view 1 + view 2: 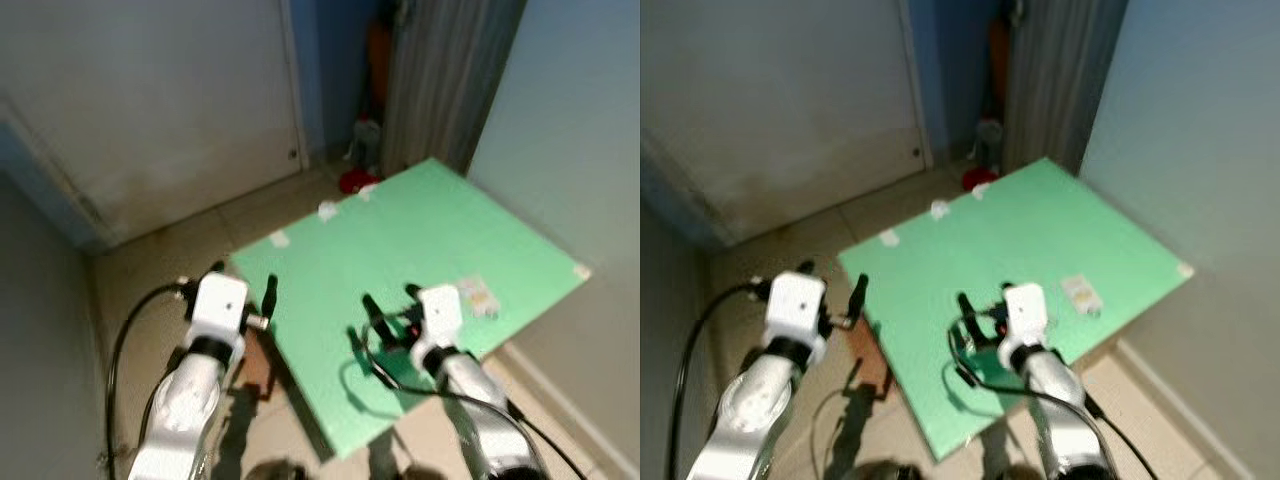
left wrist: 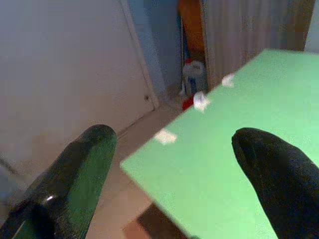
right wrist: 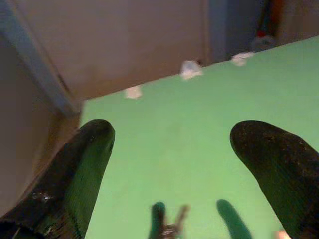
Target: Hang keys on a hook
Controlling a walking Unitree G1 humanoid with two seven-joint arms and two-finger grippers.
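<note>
Keys (image 3: 170, 230), as far as the dim right wrist view allows, look to be the small dark metallic cluster lying on the green tabletop (image 1: 420, 230), just below and between the spread fingers of the right gripper (image 1: 392, 312); from the head camera they cannot be made out clearly near that gripper's tips, so their exact lie is uncertain. The right gripper hovers over the near part of the table with its two black fingers wide apart and nothing between them. The left gripper (image 1: 245, 285) sits at the table's near left edge, also spread and empty. The step in hand appears to be the pick-up. To do it well, the right gripper should come down with the cluster centred between its fingers, not off toward one of them, and low enough for the tips to close on the ring or a key's bow and not skate across flat metal. Closing slowly should keep the bunch from being flicked away. A small white card (image 1: 478, 297) lies on the table beyond the right wrist and is best left alone. No hook can be identified from here, so it will need finding once the keys are held.
</note>
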